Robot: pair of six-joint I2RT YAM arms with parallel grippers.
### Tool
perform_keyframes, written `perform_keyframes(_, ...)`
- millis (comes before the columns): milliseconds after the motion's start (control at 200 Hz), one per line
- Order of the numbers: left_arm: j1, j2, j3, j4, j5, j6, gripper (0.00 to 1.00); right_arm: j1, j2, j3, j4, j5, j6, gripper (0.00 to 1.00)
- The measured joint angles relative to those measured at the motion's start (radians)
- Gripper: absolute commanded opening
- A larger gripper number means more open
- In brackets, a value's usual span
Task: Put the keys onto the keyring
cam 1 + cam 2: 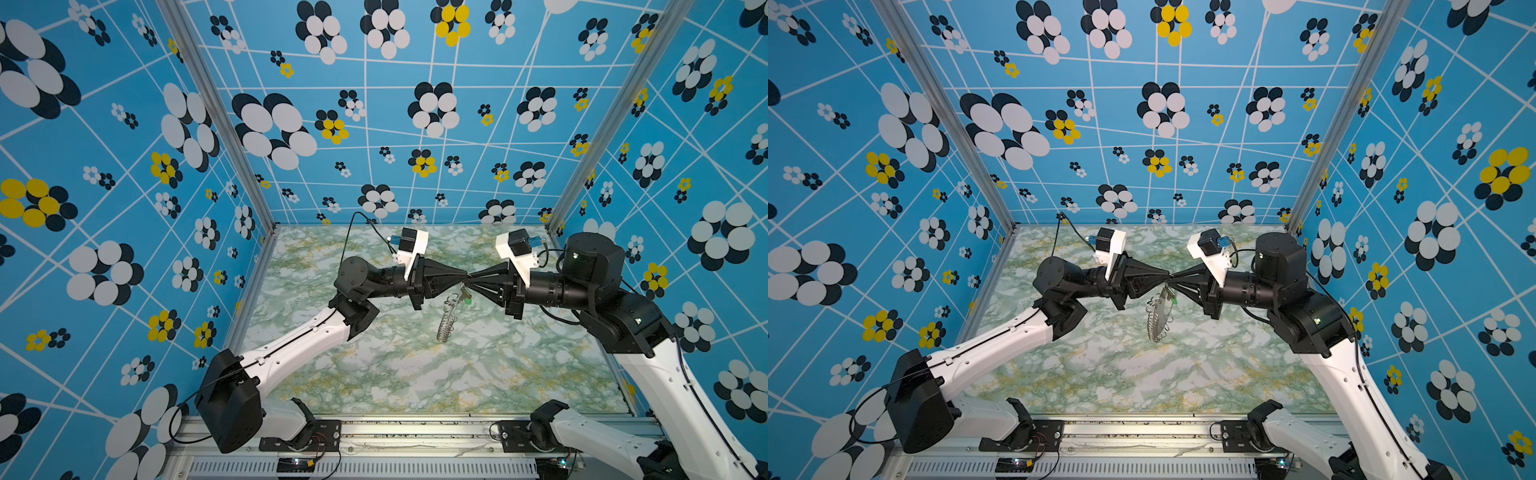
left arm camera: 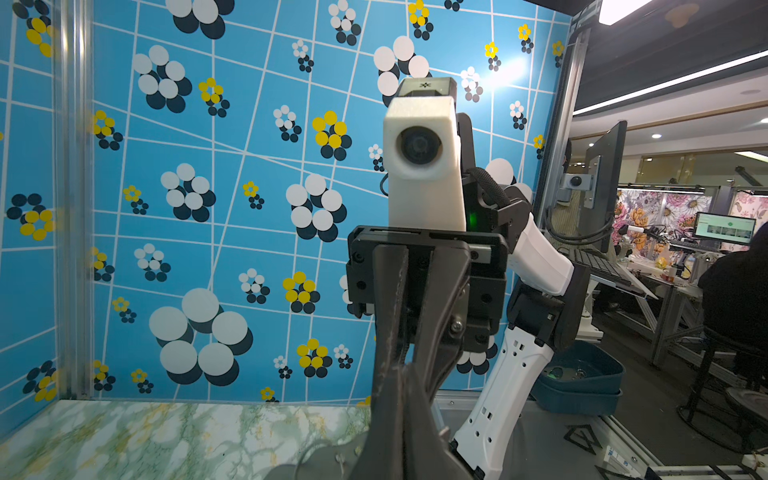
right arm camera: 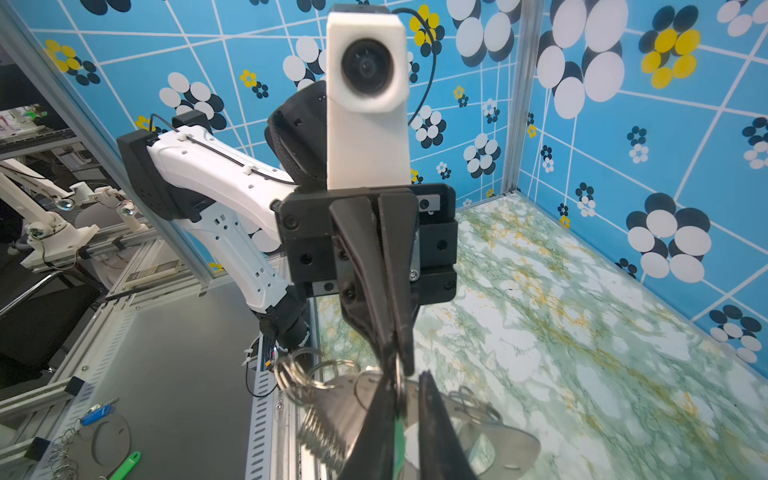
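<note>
Above the middle of the green-veined marble tabletop (image 1: 374, 374) the two arms meet tip to tip in the air. The left gripper (image 1: 466, 275) has its jaws pressed together on the upper rim of the keyring (image 1: 1160, 318). The keyring hangs from that pinch nearly edge-on and clear of the table, with silver wire loops (image 3: 322, 440) fringing its grey band. The right gripper (image 1: 472, 280) comes in from the opposite side, its tips just beside the left one's. In the right wrist view its two dark fingers (image 3: 440, 424) stand a narrow gap apart with the light-green key (image 3: 399, 436) between them, lying against one finger; whether they actually pinch it I cannot tell. In both top views the key is a small green spot just beside the ring's upper part, under the meeting tips, which cover the ring's top. The right fingers hide most of the key from their wrist camera. In the left wrist view dark fingers fill the lower middle and leave only a grey blur of the ring. Blue flower-patterned walls (image 1: 415, 124) close three sides. Outside, on a grey bench (image 3: 174, 374), lie a green key tag (image 3: 124, 462), a blue tag (image 3: 96, 414) and loose wire rings (image 3: 62, 455). A blue bin (image 2: 582, 382) and a lit monitor (image 2: 725, 226) stand beyond the right arm.
</note>
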Motion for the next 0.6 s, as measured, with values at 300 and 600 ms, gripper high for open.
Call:
perform_keyframes(300,0.0,0.0,0.0,0.011,0.004,0.0,0.0,0.0,-0.005,-0.008,0.013,-0.021,0.018,0.0)
perform_keyframes(600,-0.001,0.0,0.0,0.016,0.007,0.0,0.0,0.0,-0.012,-0.01,0.018,-0.026,0.017,0.0)
